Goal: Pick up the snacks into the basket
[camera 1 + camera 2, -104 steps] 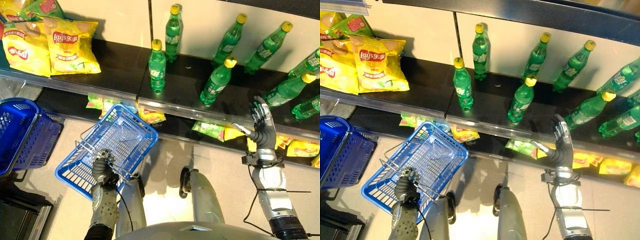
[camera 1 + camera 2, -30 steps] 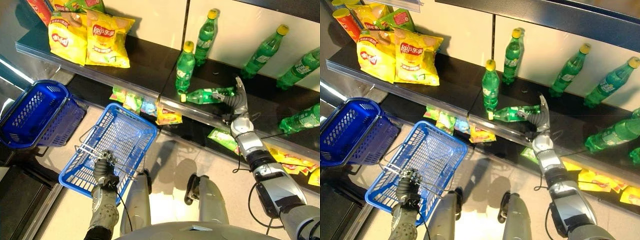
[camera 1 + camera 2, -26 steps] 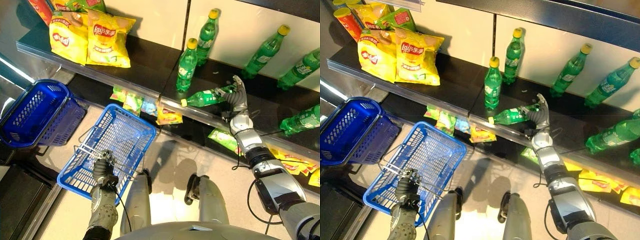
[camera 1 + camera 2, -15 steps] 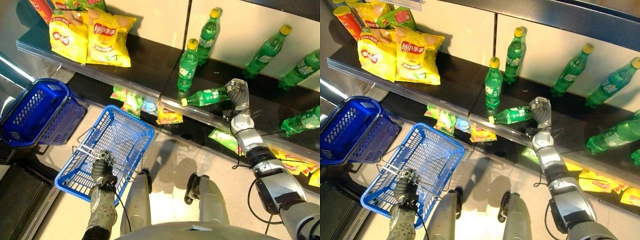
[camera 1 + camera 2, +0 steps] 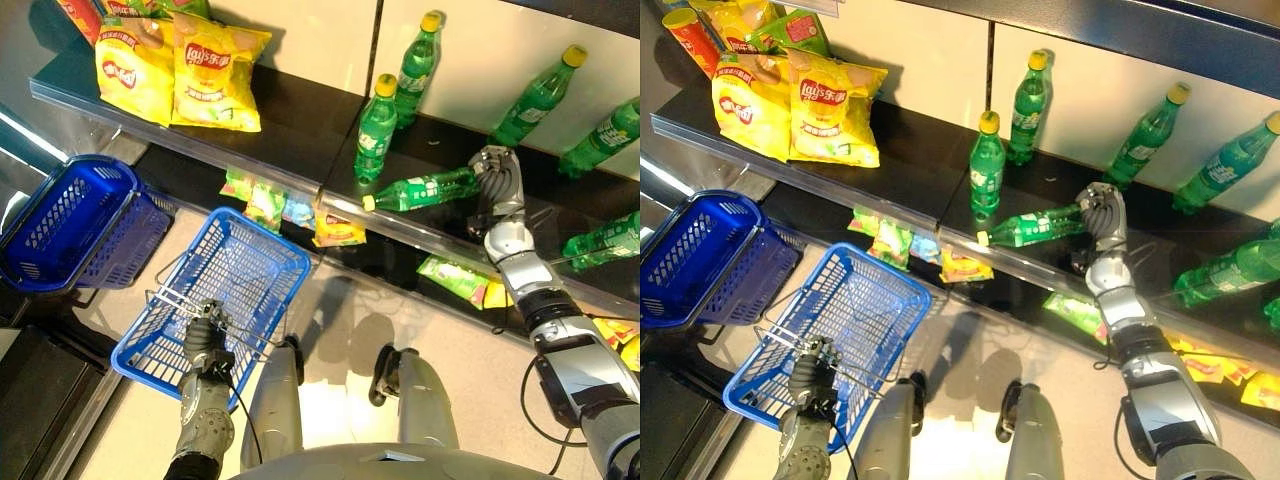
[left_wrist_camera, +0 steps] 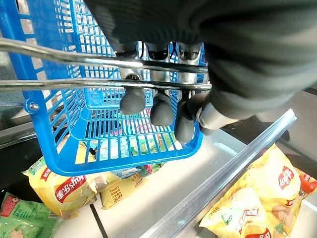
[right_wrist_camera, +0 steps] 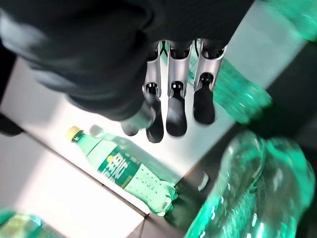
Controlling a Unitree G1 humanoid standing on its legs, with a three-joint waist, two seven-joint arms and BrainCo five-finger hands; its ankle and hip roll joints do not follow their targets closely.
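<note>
Two hands busy. Left eye view: the left hand sits low left, fingers curled round the wire handle of the light blue basket, which hangs in front of the lower shelf with nothing visible inside. A darker blue basket stands further left. The right hand is up on the black upper shelf, fingers curled empty beside the base of a green bottle that lies tipped over, yellow cap pointing left over the shelf edge. Other green bottles stand upright around it. Yellow chip bags lean at the shelf's far left, well apart from both hands; small snack packs lie on the lower shelf just behind the light blue basket. Right eye view: same layout. Left wrist view: fingertips hooked under the two wire bars of the handle, blue mesh behind, chip bags beyond it. Right wrist view: fingers curled, a green bottle body blurred and close by the hand, another bottle standing against the pale back wall.
</note>
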